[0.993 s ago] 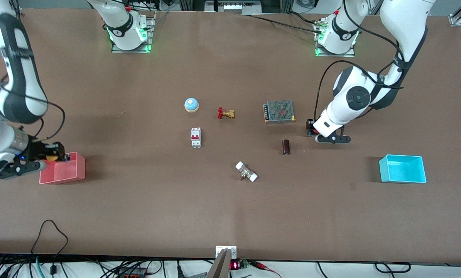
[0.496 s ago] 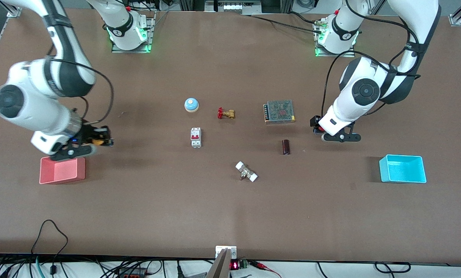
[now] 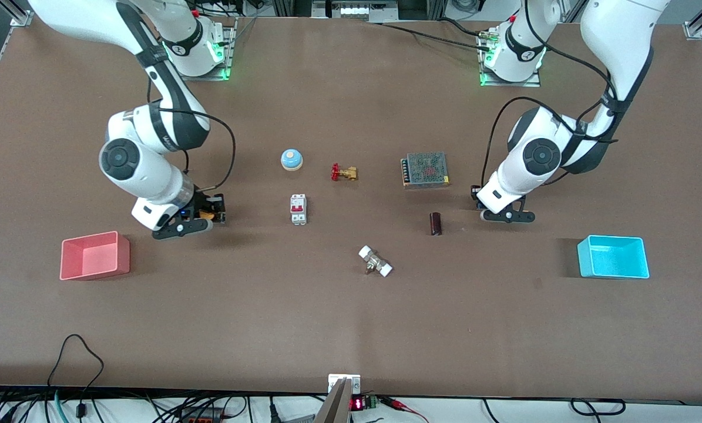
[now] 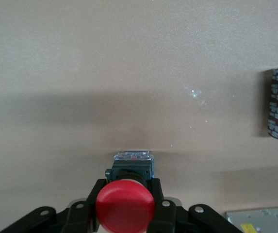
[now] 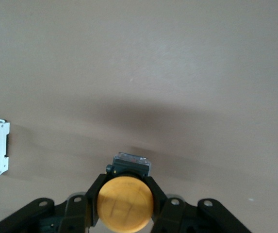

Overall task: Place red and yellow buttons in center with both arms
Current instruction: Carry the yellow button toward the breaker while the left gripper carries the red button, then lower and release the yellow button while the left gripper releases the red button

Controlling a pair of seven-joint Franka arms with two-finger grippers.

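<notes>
Each button is already in its carrier: the right hand (image 5: 124,213) is clenched on the yellow button (image 5: 124,204), the left hand (image 4: 125,218) on the red button (image 4: 125,206). In both wrist views the cap faces the camera and the black body runs along the fingers toward the bench (image 3: 351,329). Seen from the front, the right hand (image 3: 207,216) hangs toward the right arm's end and the left hand (image 3: 484,202) toward the left arm's, the open center (image 3: 351,205) between them, so each looks to need an inward carry
</notes>
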